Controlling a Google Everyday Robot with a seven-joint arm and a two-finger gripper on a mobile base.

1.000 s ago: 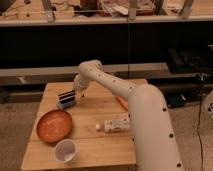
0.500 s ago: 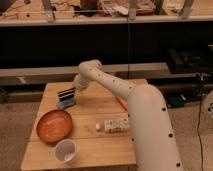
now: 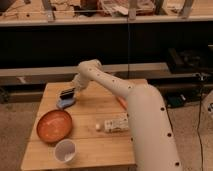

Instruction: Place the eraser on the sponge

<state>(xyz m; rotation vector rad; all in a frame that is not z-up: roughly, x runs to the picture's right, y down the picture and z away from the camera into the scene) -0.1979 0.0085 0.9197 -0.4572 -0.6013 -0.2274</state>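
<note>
The black eraser shows at the end of my gripper, which is open, over the far left part of the wooden table. Directly under the eraser lies the light grey-blue sponge, flat on the table. The eraser sits just above the sponge; I cannot tell whether the two touch. My white arm reaches in from the right and bends down to this spot.
An orange bowl sits at the left, in front of the sponge. A white cup stands near the front edge. A clear plastic bottle lies beside the arm at mid-table. A small orange object shows next to the arm.
The gripper has opened, and the eraser has shifted slightly upward in the picture. More of the sponge now shows beneath the eraser.
</note>
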